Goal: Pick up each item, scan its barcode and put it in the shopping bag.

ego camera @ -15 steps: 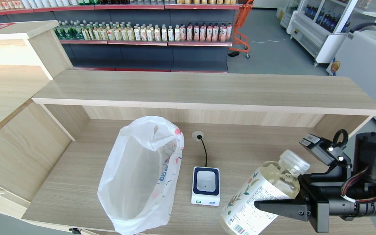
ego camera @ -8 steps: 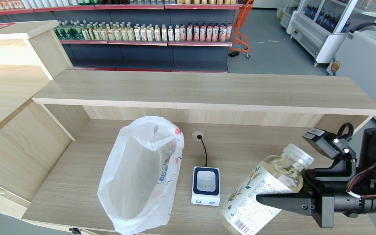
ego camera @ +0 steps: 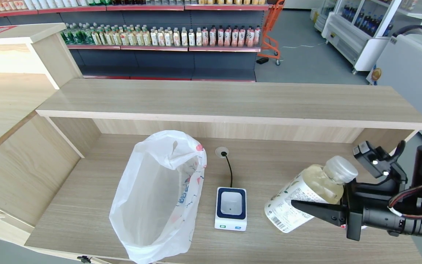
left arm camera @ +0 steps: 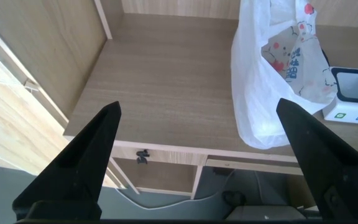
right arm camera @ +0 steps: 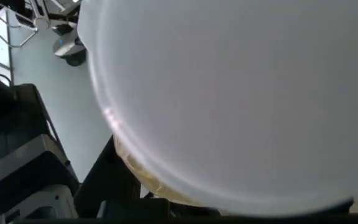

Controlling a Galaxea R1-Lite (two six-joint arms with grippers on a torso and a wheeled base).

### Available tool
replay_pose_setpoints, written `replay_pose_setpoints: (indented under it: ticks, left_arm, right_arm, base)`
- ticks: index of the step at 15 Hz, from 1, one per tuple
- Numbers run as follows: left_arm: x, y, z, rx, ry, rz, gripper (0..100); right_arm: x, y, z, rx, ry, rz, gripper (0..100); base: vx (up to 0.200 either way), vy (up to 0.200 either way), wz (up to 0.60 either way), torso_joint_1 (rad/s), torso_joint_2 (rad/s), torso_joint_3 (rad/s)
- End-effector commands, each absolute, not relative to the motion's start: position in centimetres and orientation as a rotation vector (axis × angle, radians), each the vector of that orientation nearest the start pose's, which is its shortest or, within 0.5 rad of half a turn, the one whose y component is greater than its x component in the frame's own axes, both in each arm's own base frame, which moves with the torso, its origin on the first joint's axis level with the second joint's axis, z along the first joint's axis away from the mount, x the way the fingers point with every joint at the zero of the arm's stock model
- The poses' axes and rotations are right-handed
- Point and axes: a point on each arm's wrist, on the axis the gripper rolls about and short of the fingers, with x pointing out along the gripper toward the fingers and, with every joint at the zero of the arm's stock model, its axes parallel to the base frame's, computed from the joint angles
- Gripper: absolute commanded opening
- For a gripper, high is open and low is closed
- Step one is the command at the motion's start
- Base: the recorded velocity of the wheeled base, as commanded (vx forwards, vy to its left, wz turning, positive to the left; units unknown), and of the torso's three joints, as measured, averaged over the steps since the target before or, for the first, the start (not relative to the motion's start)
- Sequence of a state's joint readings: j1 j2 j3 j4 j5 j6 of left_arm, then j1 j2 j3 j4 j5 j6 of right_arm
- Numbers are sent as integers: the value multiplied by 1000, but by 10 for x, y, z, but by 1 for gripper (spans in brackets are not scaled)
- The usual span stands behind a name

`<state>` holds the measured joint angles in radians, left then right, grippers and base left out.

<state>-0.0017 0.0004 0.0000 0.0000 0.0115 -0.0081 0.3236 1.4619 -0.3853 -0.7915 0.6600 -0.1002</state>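
Head view: the right pincer [ego camera: 308,207] is closed on the bottle [ego camera: 306,190], which hangs tilted in the air just right of the scanner [ego camera: 231,207]. The hold is across the label, but the heavy body may slip or swing. The barcode [ego camera: 275,221] may also miss the scanner window.

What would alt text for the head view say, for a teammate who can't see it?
The right gripper holds a tilted bottle of pale drink over the wooden counter, cap up and base angled down, just right of the white scanner. An open white shopping bag stands left of the scanner; shelves of drinks line the background.
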Motion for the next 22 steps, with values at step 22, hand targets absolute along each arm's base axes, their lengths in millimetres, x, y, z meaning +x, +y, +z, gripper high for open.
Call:
replay_pose_setpoints:
  ticks: [22]
  left_arm:
    - [-23, 0, 75, -11, 0, 11, 100]
  right_arm:
    - [207, 35, 133, -745, 14, 657, 0]
  base:
    - [0, 36, 0, 0, 0, 1]
